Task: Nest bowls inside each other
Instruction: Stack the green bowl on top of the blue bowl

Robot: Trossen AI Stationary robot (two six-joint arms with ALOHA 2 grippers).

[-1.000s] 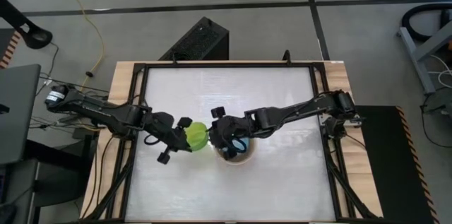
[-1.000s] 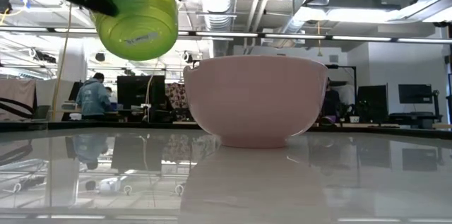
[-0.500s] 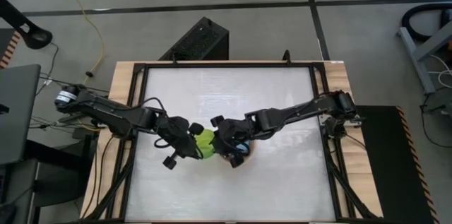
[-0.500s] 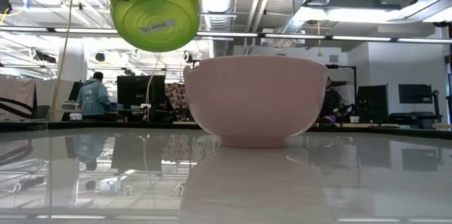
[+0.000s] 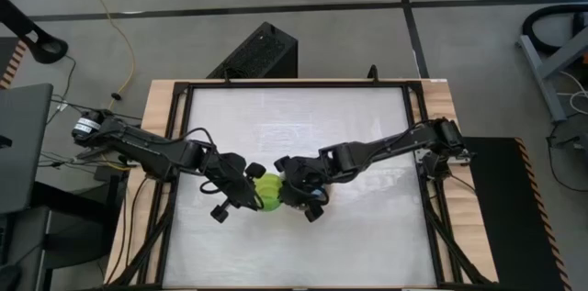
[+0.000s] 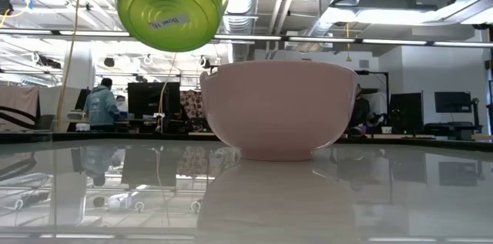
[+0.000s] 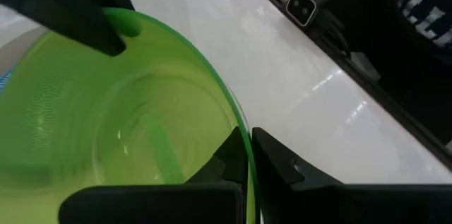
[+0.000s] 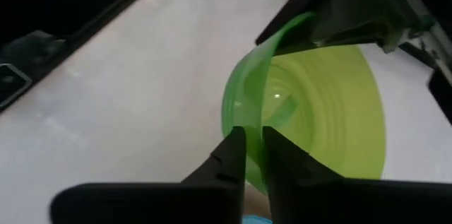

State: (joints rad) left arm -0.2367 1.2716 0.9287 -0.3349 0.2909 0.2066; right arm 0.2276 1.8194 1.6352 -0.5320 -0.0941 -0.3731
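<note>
The bright green bowl (image 6: 171, 9) hangs in the air above the table, just left of a large cream bowl (image 6: 277, 109) that stands on its base. My left gripper (image 5: 252, 190) is shut on the green bowl's left rim. My right gripper (image 5: 287, 195) is closing on its opposite rim, and its hand covers the large bowl in the high view. A sliver of light blue bowl (image 8: 258, 218) shows below the right fingers. The other bowls are out of view. My left gripper pinches the green bowl's rim (image 7: 244, 155) with one finger inside the bowl and one outside. It slants down from the table's left. The bowl is lifted clear and tilted, its underside toward the near edge. My right gripper is closing on the opposite rim (image 8: 253, 146), one finger inside and one outside. It slants down from the table's right.
A black frame (image 5: 175, 144) runs around the white tabletop (image 5: 303, 117), with free room on the far and near halves. A black box (image 5: 262, 52) sits on the floor beyond the far edge. People and desks show in the room behind.
My left gripper has carried the green bowl toward the table's right, close to the large bowl, and slightly up; the bowl has tipped so its underside faces the near edge more. My right gripper has nearly closed on the green bowl's rim.
</note>
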